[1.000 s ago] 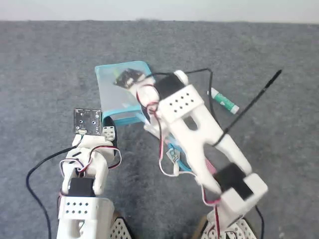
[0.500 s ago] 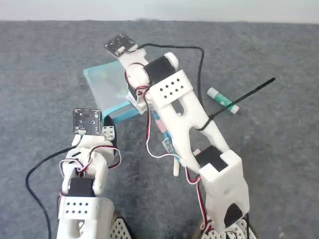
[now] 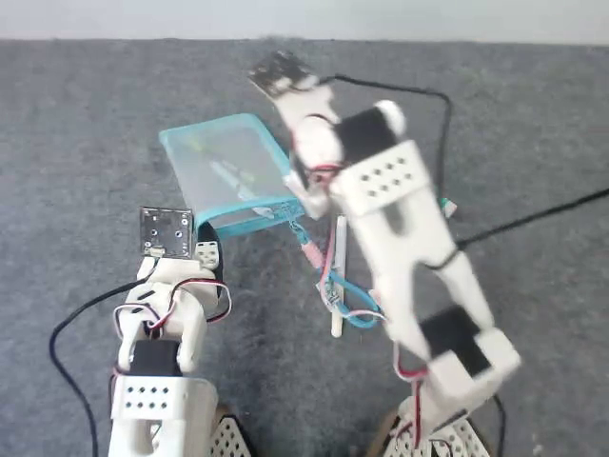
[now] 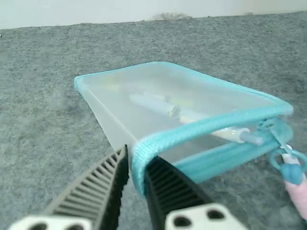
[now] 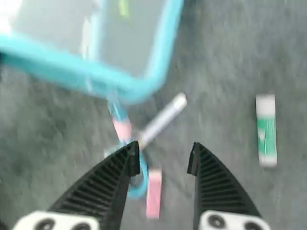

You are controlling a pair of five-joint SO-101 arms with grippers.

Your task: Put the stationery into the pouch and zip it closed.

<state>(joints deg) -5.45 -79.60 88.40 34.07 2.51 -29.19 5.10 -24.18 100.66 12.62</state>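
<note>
Pouch (image 3: 228,171) flat on the grey table (image 3: 86,124), translucent with a teal zip edge, mouth side turned toward the two arms and apparently unzipped; a few pale items already inside. Near corner of that zip edge pinched between the left jaws, closed almost fully on the teal band, with the left arm (image 3: 162,328) low and close to its base. Loose stationery just outside the mouth: white pen (image 5: 163,117), long axis running roughly from the mouth back toward the arms, a small pink item (image 5: 153,187) near it, glue stick (image 5: 266,129) well apart on the right arm's outer side. Right jaws partly open and empty, hanging above the pen, one end of it close by one tip, the pen slanting across the gap rather than square to it. Right arm (image 3: 409,228) clearly the nearer; probably a wrist turn needed before closing on the pen.
</note>
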